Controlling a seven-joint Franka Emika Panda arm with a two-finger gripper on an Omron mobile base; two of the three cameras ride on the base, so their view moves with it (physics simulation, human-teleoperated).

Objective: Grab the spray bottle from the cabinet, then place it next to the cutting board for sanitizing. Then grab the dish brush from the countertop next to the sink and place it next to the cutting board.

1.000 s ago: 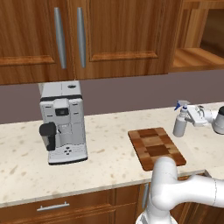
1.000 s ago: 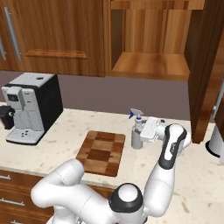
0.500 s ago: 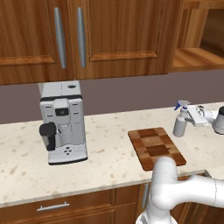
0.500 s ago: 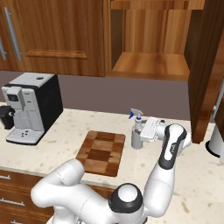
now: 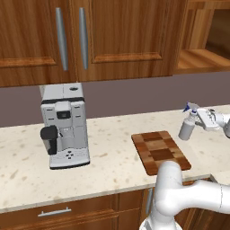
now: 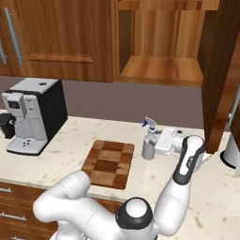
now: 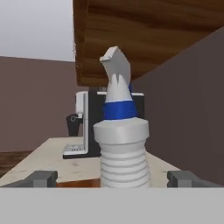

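Kitchen: wood cabinets (image 5: 112,40) (coffee machine (image 5: 64,126) on countertop (image 5: 112,166)).

Beige countertop (image 5: 112,157) – coffee machine (image 5: 64,126), cutting board (image 5: 160,151), spray bottle (image 5: 187,126) tilted

A dull mauve-grey wall (image 5: 134,96) runs behind the beige speckled worktop (image 5: 108,157). Reddish-brown wall cupboards (image 5: 117,36) hang above it, two of their doors carrying upright steel handles (image 5: 60,38). A silver and black coffee machine (image 5: 63,126) stands on the worktop to the left. Wooden drawers (image 5: 54,211) sit below, one with what looks like a slim steel pull. The light is even and soft.
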